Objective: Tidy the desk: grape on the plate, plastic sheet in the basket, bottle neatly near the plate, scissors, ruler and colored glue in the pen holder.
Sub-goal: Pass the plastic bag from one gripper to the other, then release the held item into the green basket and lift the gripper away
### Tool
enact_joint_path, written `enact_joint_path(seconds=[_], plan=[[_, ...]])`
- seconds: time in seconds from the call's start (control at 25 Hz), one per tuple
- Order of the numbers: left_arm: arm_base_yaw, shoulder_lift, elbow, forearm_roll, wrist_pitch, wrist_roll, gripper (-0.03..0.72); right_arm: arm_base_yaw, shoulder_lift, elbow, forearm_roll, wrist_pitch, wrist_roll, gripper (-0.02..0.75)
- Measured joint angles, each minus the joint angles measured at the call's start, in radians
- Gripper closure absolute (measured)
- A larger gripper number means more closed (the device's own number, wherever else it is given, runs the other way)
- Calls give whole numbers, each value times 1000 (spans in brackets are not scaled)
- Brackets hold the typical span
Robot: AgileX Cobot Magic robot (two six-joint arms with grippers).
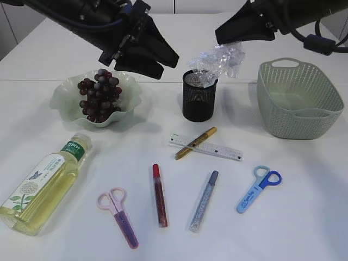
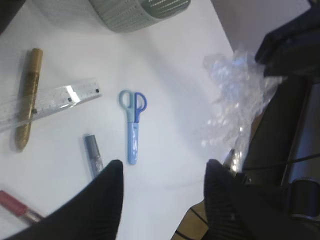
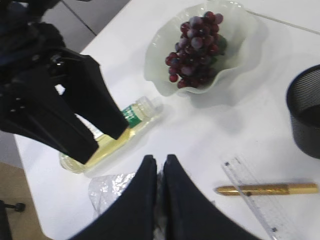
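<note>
Right gripper (image 1: 235, 39) hangs high with its jaws pinched together on the plastic sheet (image 1: 220, 61), which dangles crumpled just beneath it, above the pen holder (image 1: 199, 95) and left of the basket (image 1: 299, 98). Left gripper (image 1: 157, 62) hovers with jaws spread apart, holding nothing, just right of the plate (image 1: 70, 92) where the grape (image 1: 99, 94) bunch already sits. Down below both tools on the table: the bottle (image 1: 43, 185) lying on its side, pink scissors (image 1: 118, 215), red glue (image 1: 159, 194), silver glue (image 1: 204, 200), blue scissors (image 1: 259, 188), and the gold glue (image 1: 196, 142) resting across the ruler (image 1: 223, 149).
</note>
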State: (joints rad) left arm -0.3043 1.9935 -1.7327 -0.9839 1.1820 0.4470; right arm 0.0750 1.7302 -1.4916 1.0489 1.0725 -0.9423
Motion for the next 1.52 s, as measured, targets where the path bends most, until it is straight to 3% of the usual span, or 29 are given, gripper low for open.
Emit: enact_joint_path(seconds=[0.48,0.84,1.08,1.24,1.52], plan=[[0,0,0,413,34,-160,305,-2,0,-191,-485,-56,375,700],[0,0,-1,542,36,-203,305,-2,0,-204,-1000,-67,794,700],[0,1,-67,642,40,-282,305,-2,2,-204,-1267,-148,1008,700],[0,1,-126,743,42,-384,305,-2,33,-210,-1366,-181,1105,700],[0,1,-172,893,53,-502,305,-2,151,-210,-1375,-186,1128,701]])
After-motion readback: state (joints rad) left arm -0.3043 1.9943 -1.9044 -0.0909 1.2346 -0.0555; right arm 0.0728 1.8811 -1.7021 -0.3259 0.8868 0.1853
